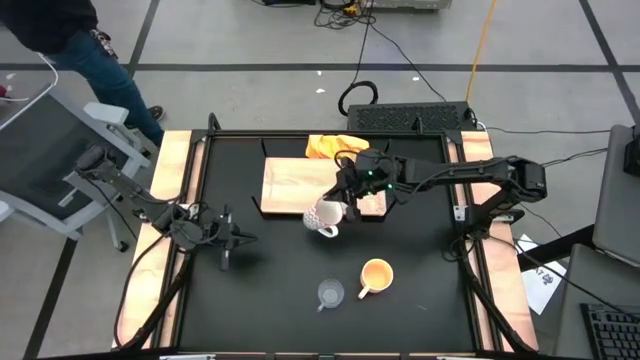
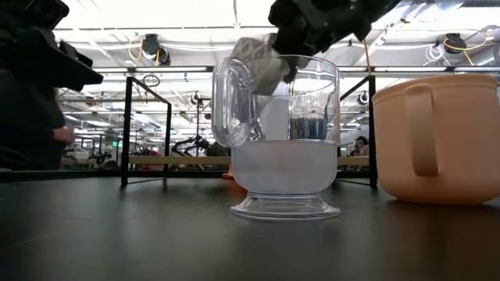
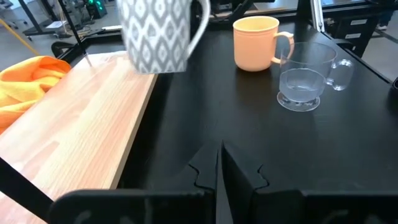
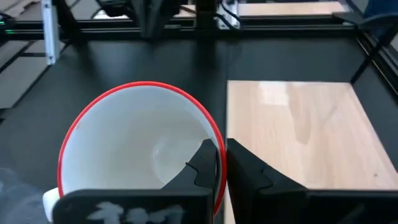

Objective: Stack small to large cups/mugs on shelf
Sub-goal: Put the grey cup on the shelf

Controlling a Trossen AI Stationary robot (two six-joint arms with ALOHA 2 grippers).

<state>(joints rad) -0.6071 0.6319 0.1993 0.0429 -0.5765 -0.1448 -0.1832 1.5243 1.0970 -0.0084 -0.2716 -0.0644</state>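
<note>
My right gripper [image 1: 347,196] is shut on the white mug [image 1: 325,217], which has a grey diamond pattern and a red rim. It hangs in the air at the near edge of the light-wood shelf board [image 1: 295,182]. The left wrist view shows the white mug [image 3: 158,34] raised above the shelf board [image 3: 81,124]. The orange-yellow mug [image 1: 376,275] and the clear glass cup [image 1: 331,293] stand on their bases on the black table, nearer the front. My left gripper [image 1: 228,245] is shut and waits over the table's left part, touching nothing. My right gripper [image 4: 222,152] pinches the white mug's wall at the red rim [image 4: 214,134], one finger inside the mug [image 4: 202,163] and one outside. The fingers come from the table's right, slanting down. The mug is lifted clear and tilted, its handle [image 3: 200,25] toward the near side.
An orange-yellow cloth [image 1: 335,146] lies bunched at the board's far edge. A black frame rail [image 1: 330,134] rims the table. The glass cup [image 2: 285,148] and orange-yellow mug [image 2: 437,140] stand close together. A person [image 1: 70,40] stands beyond the far left corner.
</note>
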